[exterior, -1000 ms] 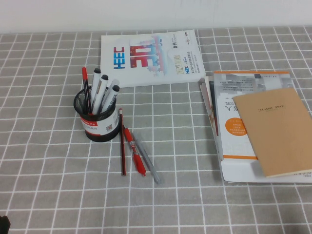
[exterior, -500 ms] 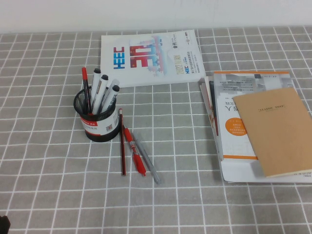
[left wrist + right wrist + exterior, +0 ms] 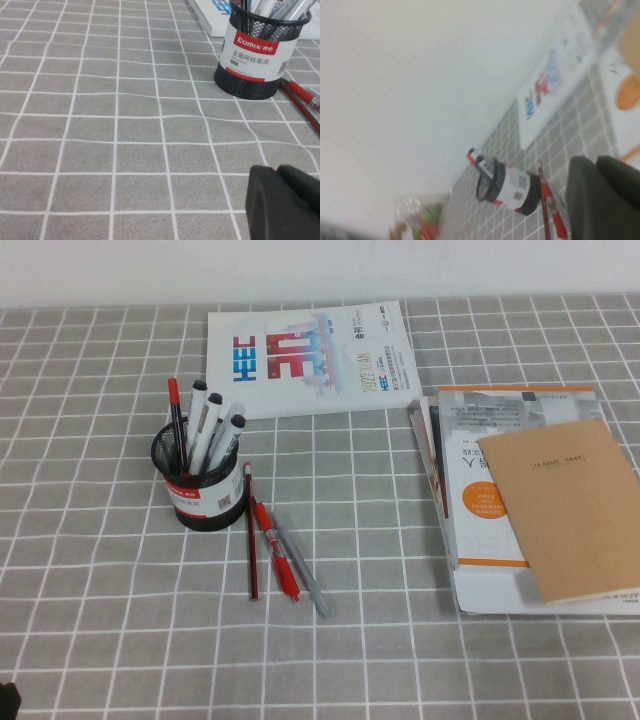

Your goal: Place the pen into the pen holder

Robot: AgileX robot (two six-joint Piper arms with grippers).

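Note:
The grey pen (image 3: 301, 566) lies flat on the checked cloth, just right of a red pen (image 3: 276, 551) and a thin dark pencil (image 3: 250, 532). The black mesh pen holder (image 3: 200, 483) with its red-and-white label stands upright just to their left and holds several pens. It also shows in the left wrist view (image 3: 250, 55) and the right wrist view (image 3: 509, 186). My left gripper (image 3: 277, 171) is shut and empty, low over the cloth and well short of the holder. My right gripper (image 3: 595, 162) is shut and empty, raised and tilted; it is out of the high view.
A white booklet (image 3: 310, 358) lies behind the holder. A stack of books with a tan notebook (image 3: 565, 510) on top lies at the right. A dark bit of the left arm (image 3: 6, 702) shows at the front left corner.

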